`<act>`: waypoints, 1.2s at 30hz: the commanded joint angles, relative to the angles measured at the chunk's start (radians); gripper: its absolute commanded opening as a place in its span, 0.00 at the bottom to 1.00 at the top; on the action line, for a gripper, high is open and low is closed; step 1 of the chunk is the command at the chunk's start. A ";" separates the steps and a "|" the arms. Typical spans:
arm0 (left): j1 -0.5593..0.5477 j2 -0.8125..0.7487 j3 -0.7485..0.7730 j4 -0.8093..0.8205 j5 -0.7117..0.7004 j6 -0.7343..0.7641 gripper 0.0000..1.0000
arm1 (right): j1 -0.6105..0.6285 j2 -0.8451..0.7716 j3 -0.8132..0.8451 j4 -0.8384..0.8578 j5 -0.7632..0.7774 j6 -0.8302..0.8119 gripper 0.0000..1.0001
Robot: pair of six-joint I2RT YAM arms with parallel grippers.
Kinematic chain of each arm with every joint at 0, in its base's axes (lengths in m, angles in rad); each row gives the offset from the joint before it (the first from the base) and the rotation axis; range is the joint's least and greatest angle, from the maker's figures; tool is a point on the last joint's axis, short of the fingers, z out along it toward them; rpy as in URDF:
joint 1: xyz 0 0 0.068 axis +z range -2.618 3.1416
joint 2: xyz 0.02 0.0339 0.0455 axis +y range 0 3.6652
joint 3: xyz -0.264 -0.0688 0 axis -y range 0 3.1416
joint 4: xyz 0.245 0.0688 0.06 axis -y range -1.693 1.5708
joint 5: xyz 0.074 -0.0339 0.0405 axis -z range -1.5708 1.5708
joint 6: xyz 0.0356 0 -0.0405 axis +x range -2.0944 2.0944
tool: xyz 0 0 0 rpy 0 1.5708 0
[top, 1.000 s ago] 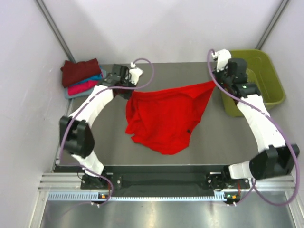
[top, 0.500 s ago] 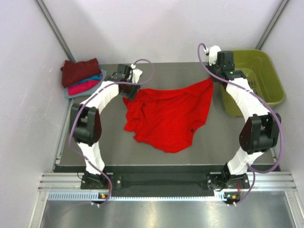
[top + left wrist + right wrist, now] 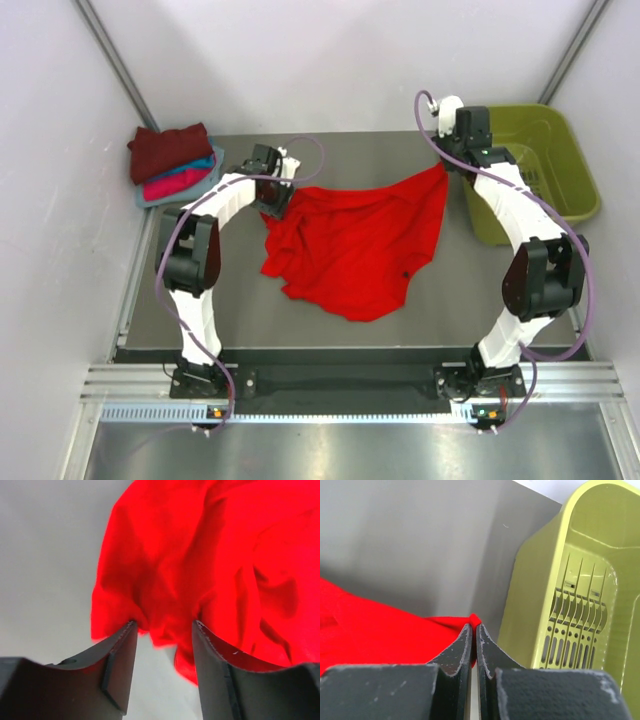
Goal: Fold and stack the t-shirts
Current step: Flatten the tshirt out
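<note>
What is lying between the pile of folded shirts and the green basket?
The crumpled red t-shirt, with the left gripper open at its left edge and the right gripper shut on its far right corner. The top view shows this.

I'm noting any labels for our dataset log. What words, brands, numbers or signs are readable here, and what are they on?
No text can be read in any view.
red t-shirt: no print; one dark speck, too small to tell.
olive-green basket: moulded slots only, no lettering.
folded t-shirts: no tags visible.
front rail: tiny marks, too small to read.
</note>
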 commanded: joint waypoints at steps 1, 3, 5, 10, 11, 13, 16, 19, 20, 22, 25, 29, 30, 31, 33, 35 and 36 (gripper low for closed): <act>0.010 0.047 0.065 -0.021 0.048 -0.032 0.51 | 0.007 0.000 0.036 0.053 0.008 0.002 0.00; 0.010 0.068 0.079 -0.010 0.051 -0.039 0.48 | 0.011 -0.003 0.036 0.048 0.008 0.001 0.00; 0.013 0.079 0.088 -0.005 0.057 -0.047 0.46 | 0.014 -0.006 0.030 0.047 0.008 -0.001 0.00; 0.021 0.103 0.108 -0.008 0.064 -0.052 0.40 | 0.020 -0.028 0.001 0.062 0.011 0.001 0.00; 0.021 0.107 0.108 -0.010 0.064 -0.050 0.38 | 0.020 -0.029 -0.005 0.062 0.013 0.001 0.00; 0.029 0.105 0.110 -0.008 0.064 -0.047 0.33 | 0.020 -0.037 -0.010 0.063 0.013 -0.001 0.00; 0.039 0.079 0.118 -0.014 0.063 -0.048 0.13 | 0.020 -0.045 -0.012 0.067 0.014 -0.001 0.00; 0.053 0.019 0.116 -0.014 0.055 -0.041 0.00 | 0.018 -0.059 -0.013 0.068 0.025 -0.001 0.00; 0.056 -0.001 0.115 -0.018 0.057 -0.039 0.00 | 0.020 -0.065 -0.016 0.070 0.031 -0.002 0.00; 0.062 -0.054 0.113 -0.018 0.055 -0.036 0.00 | 0.018 -0.085 -0.025 0.077 0.037 -0.008 0.00; 0.065 -0.129 0.121 -0.022 0.049 -0.022 0.00 | 0.012 -0.114 -0.033 0.079 0.045 -0.013 0.00; 0.065 -0.235 0.130 0.018 0.034 -0.007 0.00 | -0.014 -0.164 -0.047 0.077 0.062 -0.013 0.00; 0.065 -0.266 0.134 0.022 0.038 0.008 0.00 | -0.022 -0.190 -0.047 0.074 0.062 -0.010 0.00; 0.065 -0.278 0.141 0.016 0.043 0.016 0.00 | -0.038 -0.206 -0.045 0.071 0.062 -0.007 0.00; 0.065 -0.301 0.163 -0.007 0.051 0.031 0.00 | -0.055 -0.247 -0.041 0.065 0.066 0.002 0.00; 0.065 -0.323 0.171 -0.036 0.063 0.042 0.00 | -0.080 -0.276 -0.033 0.050 0.072 0.010 0.00; 0.065 -0.353 0.168 -0.037 0.066 0.048 0.00 | -0.091 -0.313 -0.031 0.045 0.072 0.019 0.00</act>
